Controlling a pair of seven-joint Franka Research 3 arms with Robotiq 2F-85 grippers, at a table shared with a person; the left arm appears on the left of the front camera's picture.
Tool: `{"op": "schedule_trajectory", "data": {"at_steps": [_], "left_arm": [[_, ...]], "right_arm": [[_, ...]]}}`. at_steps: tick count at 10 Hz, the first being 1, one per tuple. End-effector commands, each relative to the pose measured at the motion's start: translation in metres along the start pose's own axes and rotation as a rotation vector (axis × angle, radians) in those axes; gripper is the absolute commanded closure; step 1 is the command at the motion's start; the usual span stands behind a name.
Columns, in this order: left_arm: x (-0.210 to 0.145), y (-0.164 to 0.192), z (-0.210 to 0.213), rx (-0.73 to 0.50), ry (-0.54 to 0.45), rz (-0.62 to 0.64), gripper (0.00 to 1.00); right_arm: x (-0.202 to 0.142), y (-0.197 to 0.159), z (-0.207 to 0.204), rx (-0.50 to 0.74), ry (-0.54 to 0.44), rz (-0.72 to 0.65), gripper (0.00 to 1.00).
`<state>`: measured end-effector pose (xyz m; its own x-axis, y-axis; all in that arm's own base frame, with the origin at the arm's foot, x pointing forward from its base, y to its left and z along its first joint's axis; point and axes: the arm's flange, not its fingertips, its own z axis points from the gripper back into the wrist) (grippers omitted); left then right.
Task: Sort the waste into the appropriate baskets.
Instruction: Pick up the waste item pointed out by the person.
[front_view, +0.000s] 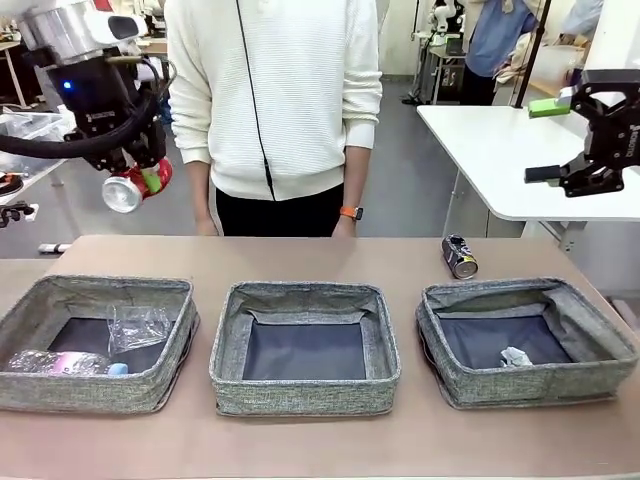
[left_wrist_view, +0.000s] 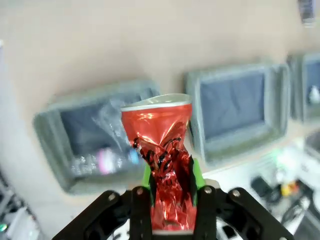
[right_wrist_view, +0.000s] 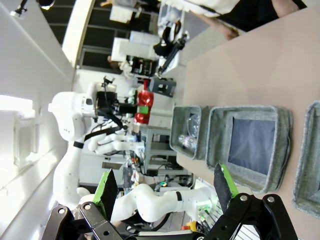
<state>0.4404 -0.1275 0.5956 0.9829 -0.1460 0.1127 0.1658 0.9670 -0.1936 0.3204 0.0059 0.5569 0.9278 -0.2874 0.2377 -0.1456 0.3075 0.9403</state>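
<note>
Lying in left basket (front_view: 40, 392): bottle (front_view: 60, 362), crumpled plastic (front_view: 138, 327); right basket (front_view: 535, 385): paper (front_view: 515, 356).

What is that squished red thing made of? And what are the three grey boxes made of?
The crushed red can looks like thin metal, probably aluminium: it is shiny, with sharp creases and a silvery rim. The three grey baskets look like woven fabric: their walls are matte, speckled and sag a little. Their dark bottoms look smooth, but the material is unclear.
</note>
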Motion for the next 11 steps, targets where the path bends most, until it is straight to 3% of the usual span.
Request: {"op": "schedule_trajectory", "data": {"at_steps": [1, 3, 4, 6, 7, 8, 9, 10, 11], "left_arm": [[-0.008, 0.000, 0.001, -0.045, 0.120, -0.036, 0.77], [-0.008, 0.000, 0.001, -0.045, 0.120, -0.036, 0.77], [-0.002, -0.002, -0.006, -0.008, 0.036, -0.008, 0.67], [-0.009, -0.062, 0.027, 0.006, -0.101, 0.122, 0.67], [-0.011, -0.092, 0.050, 0.057, -0.012, 0.230, 0.67], [-0.005, -0.136, 0.074, 0.042, 0.003, 0.391, 0.67], [-0.003, -0.174, 0.089, 0.017, 0.048, 0.472, 0.67], [0.001, -0.203, 0.101, 0.034, 0.015, 0.513, 0.67], [0.003, -0.223, 0.114, 0.041, 0.056, 0.520, 0.67]], "right_arm": [[0.001, 0.003, 0.000, -0.001, 0.001, -0.019, 0.00], [0.001, 0.003, 0.000, -0.001, 0.001, -0.019, 0.00], [0.001, 0.003, 0.000, -0.001, 0.001, -0.019, 0.00], [0.001, 0.003, 0.000, -0.001, 0.001, -0.019, 0.00], [0.001, 0.003, 0.000, -0.001, 0.001, -0.019, 0.00], [0.001, 0.003, 0.000, -0.001, 0.001, -0.019, 0.00], [0.001, 0.003, 0.000, -0.001, 0.001, -0.019, 0.00], [0.001, 0.003, 0.000, -0.001, 0.001, -0.019, 0.00], [0.001, 0.003, 0.000, -0.001, 0.001, -0.019, 0.00]]}}
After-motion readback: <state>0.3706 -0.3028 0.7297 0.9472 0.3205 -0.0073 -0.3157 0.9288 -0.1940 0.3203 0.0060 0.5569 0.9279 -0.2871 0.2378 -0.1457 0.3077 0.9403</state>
